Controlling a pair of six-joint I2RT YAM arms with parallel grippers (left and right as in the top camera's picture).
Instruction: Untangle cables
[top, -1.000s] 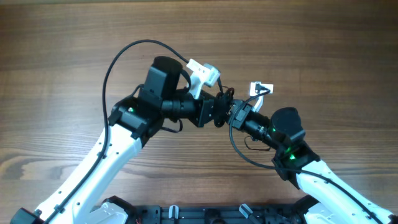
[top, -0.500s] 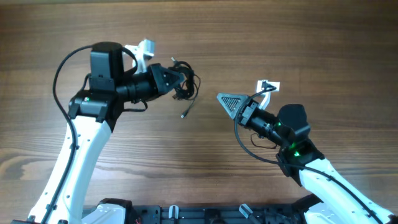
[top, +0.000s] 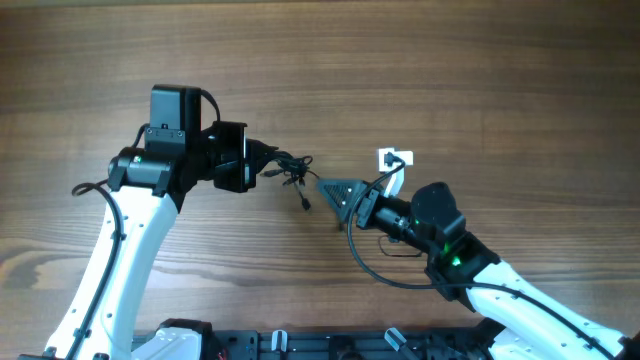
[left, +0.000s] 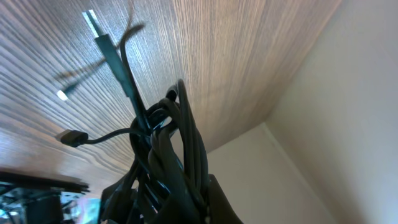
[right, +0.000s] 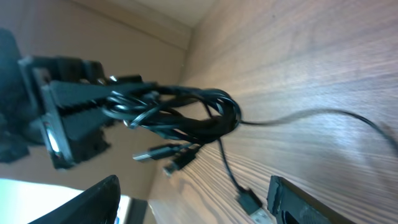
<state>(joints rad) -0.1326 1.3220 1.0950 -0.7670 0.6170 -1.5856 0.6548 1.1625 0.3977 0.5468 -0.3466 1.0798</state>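
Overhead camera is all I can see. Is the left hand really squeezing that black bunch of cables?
Observer: Yes. The left wrist view shows the cables gripped in the left hand, several loops packed tightly together.
Operator: Any plugs poking out?
Observer: Several plugs stick out of the bunch, in different directions.
Operator: Is the right hand ready to grab?
Observer: The right wrist view shows the right hand wide open with nothing in it, and the bunch just ahead.
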